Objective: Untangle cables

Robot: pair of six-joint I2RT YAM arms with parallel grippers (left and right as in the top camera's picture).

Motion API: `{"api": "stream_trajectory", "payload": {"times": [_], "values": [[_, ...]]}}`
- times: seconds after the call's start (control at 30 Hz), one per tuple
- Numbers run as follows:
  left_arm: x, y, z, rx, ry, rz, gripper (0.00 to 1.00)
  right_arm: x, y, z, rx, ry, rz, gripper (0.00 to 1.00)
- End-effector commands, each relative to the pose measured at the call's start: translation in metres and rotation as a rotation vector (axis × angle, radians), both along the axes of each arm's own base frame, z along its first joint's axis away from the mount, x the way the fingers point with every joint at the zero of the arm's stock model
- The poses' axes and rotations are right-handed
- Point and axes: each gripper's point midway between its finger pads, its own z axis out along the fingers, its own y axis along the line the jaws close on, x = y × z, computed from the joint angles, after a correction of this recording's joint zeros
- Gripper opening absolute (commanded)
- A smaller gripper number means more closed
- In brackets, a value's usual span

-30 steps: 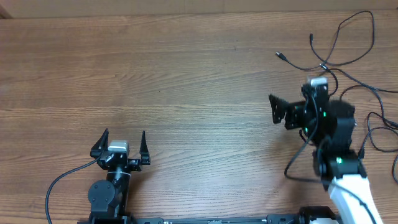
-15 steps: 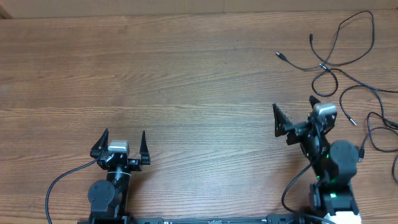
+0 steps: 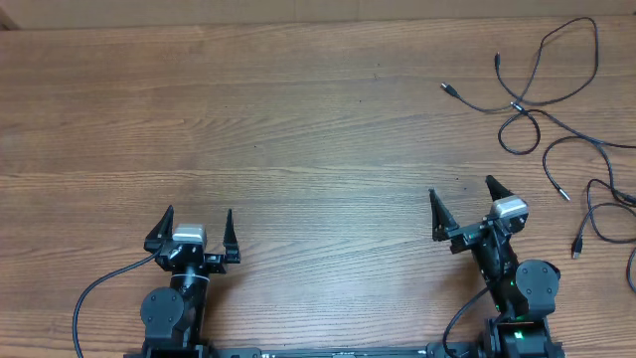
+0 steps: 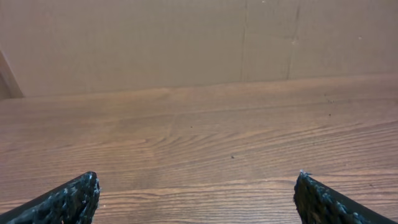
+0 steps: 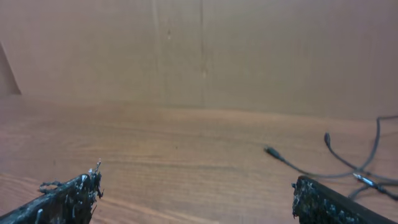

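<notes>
The cables (image 3: pixel 517 104) lie spread in loose loops and strands over the far right corner of the wooden table (image 3: pixel 318 119). Two plug ends (image 3: pixel 449 89) point left, and other strands run off the right edge. My right gripper (image 3: pixel 462 189) is open and empty near the front edge, well short of the cables. In the right wrist view the cables (image 5: pixel 280 157) lie ahead and to the right of the open gripper (image 5: pixel 196 180). My left gripper (image 3: pixel 198 214) is open and empty at the front left. The left wrist view shows only bare wood beyond that gripper (image 4: pixel 197 180).
A brown cardboard wall (image 4: pixel 199 43) stands along the table's far edge. A thicker black arm cable (image 3: pixel 99 288) curves beside the left arm's base, and another (image 3: pixel 457 318) beside the right arm's base.
The right arm has drawn back from beside the cables toward the front edge, its open gripper turning from facing left to facing the far side. The left arm has not moved.
</notes>
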Motion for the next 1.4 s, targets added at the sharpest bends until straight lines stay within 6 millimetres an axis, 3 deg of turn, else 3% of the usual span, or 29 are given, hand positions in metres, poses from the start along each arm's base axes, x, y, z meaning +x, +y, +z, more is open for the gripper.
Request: {"api": "stream_trajectory", "payload": {"times": [0.0,0.5,0.77,1.37], "values": [[0.000,0.003,0.001,0.024,-0.008,0.014,1.00,-0.005,-0.001,0.000,-0.001,-0.008,-0.008,1.00],[0.000,0.003,0.001,0.024,-0.008,0.014,1.00,-0.022,-0.005,-0.027,-0.007,0.097,-0.026,1.00],[0.000,0.003,0.001,0.024,-0.008,0.014,0.99,-0.026,-0.008,-0.007,-0.003,0.009,-0.043,1.00],[0.000,0.003,0.001,0.024,-0.008,0.014,0.99,-0.026,-0.008,-0.003,-0.002,-0.007,-0.047,1.00]]}}
